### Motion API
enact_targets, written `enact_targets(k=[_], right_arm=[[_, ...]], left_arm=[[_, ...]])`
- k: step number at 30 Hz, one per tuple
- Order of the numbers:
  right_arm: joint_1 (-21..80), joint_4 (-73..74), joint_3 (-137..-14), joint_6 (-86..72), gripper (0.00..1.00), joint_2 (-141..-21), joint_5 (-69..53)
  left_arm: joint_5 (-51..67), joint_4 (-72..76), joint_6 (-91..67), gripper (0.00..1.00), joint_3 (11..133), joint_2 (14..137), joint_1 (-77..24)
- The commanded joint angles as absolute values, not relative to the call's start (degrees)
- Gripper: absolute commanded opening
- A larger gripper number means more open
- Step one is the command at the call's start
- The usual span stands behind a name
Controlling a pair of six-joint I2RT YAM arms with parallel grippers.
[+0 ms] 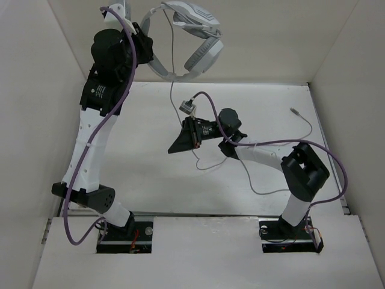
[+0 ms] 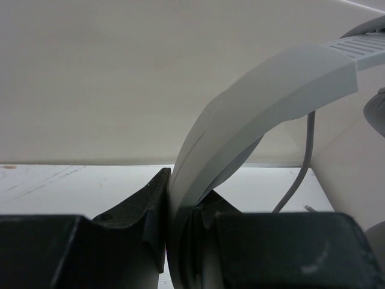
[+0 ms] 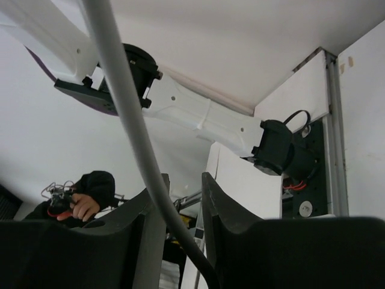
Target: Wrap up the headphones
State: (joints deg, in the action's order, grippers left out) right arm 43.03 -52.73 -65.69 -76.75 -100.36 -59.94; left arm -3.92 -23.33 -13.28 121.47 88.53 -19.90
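Headphones [image 1: 203, 53] hang aloft, headband [image 2: 271, 90] pinched by jaws of the left gripper [image 2: 180, 229]; jaws of the right gripper [image 3: 183, 205], slightly spread, straddle the cable [image 3: 129, 114]; steady light tension should wind neat loops.

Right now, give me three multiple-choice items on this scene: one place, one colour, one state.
1. The plug lies: A on the table; B in an earcup; C under an arm base.
2. The headphones are: A black; B light grey; C red.
3. The left end effector is: A open; B shut on the headband; C out of view.
Key: 1A, it rests there, at right; 2B, they show light grey throughout; 3B, it pinches the band in the left wrist view.
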Motion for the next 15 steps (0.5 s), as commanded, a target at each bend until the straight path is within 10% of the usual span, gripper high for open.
enact_targets(k=[1, 15], right_arm=[[44.8, -56.2, -68.6, -76.7, 0.33, -100.4, -60.2], [48.6, -56.1, -70.0, -74.9, 0.17, -97.7, -65.9]], left_arm=[[-13.5, -15.2, -13.2, 0.00, 121.5, 86.2, -20.5], [-18.9, -8.2, -6.1, 0.00, 115.1, 86.1, -16.5]])
